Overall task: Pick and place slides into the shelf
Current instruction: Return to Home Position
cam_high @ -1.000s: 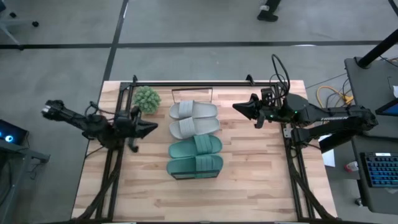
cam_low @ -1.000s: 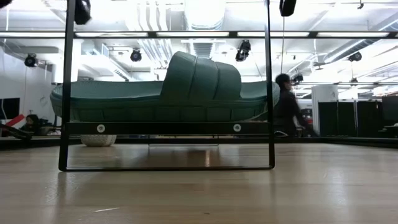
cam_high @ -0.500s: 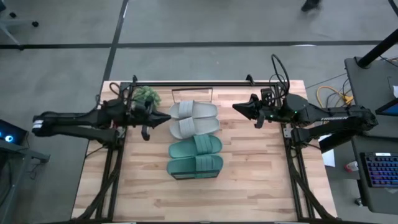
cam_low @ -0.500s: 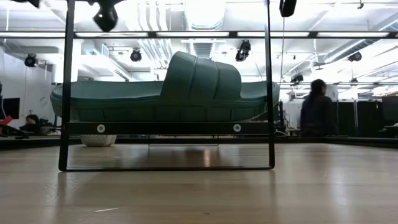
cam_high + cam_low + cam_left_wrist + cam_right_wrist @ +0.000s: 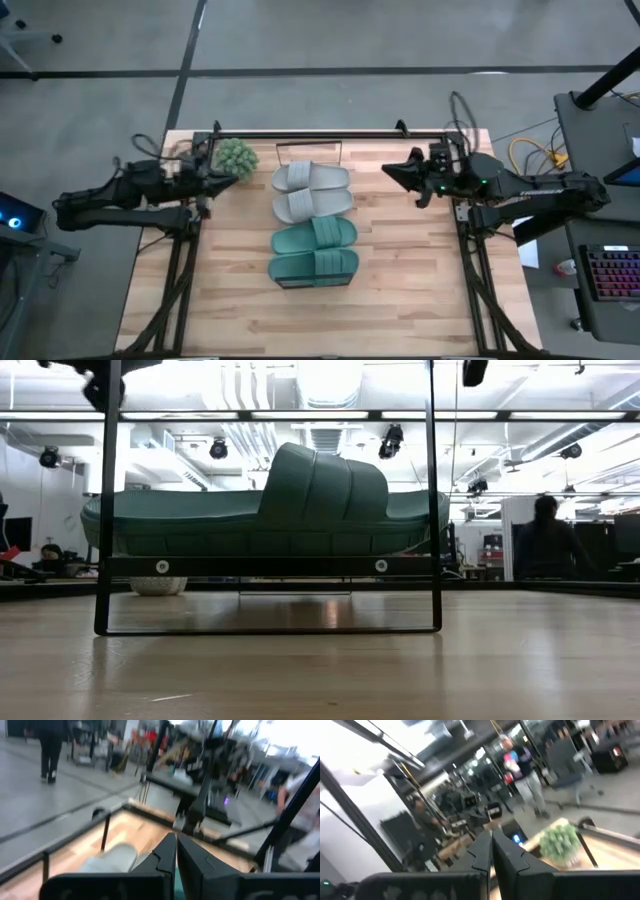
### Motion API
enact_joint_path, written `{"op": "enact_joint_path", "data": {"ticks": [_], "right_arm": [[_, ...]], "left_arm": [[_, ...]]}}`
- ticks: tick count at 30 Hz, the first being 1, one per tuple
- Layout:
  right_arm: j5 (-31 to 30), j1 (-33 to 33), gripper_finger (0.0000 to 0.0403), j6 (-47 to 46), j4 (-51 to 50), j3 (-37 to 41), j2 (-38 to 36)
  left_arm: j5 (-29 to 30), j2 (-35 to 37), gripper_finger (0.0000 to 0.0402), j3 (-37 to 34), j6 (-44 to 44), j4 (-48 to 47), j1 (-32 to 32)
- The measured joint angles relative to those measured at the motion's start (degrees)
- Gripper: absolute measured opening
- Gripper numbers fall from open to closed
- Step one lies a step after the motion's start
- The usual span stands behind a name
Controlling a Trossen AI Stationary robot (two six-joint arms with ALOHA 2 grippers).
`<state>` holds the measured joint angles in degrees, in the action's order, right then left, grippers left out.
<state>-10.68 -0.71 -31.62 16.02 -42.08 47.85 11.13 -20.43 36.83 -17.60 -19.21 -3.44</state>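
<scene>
Light wooden tabletop (image 5: 400, 270) holds the narrow plank shelf with black end frames (image 5: 270, 567); on it the teal-green slides (image 5: 314, 250) sit nearest, the light grey slides (image 5: 312, 192) beyond. Draw your left gripper (image 5: 172, 840), fingers pressed together and empty, away from the small green plant (image 5: 237, 158); the right gripper (image 5: 489, 836) opposite is likewise closed. Shelf planks are hidden beneath them.

The light grey slides (image 5: 312, 179) and the teal-green slides (image 5: 315, 236) are each one solid colour. The shelf (image 5: 270, 566) has a black frame. The plant (image 5: 237, 158) is green, the tabletop (image 5: 400, 290) pale wood in plank stripes.
</scene>
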Motion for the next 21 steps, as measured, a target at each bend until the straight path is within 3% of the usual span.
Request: {"op": "enact_joint_path", "data": {"ticks": [7,21], "right_arm": [[-1.4,0.0,0.0008,2.7,14.9,10.6,-8.7],[-2.5,0.0,0.0008,5.9,27.1,26.2,-19.8]], "left_arm": [[0.8,3.6,0.0000,-1.0,0.5,-1.5,0.0],[1.4,15.5,0.0000,-8.3,0.1,0.6,0.0]]}}
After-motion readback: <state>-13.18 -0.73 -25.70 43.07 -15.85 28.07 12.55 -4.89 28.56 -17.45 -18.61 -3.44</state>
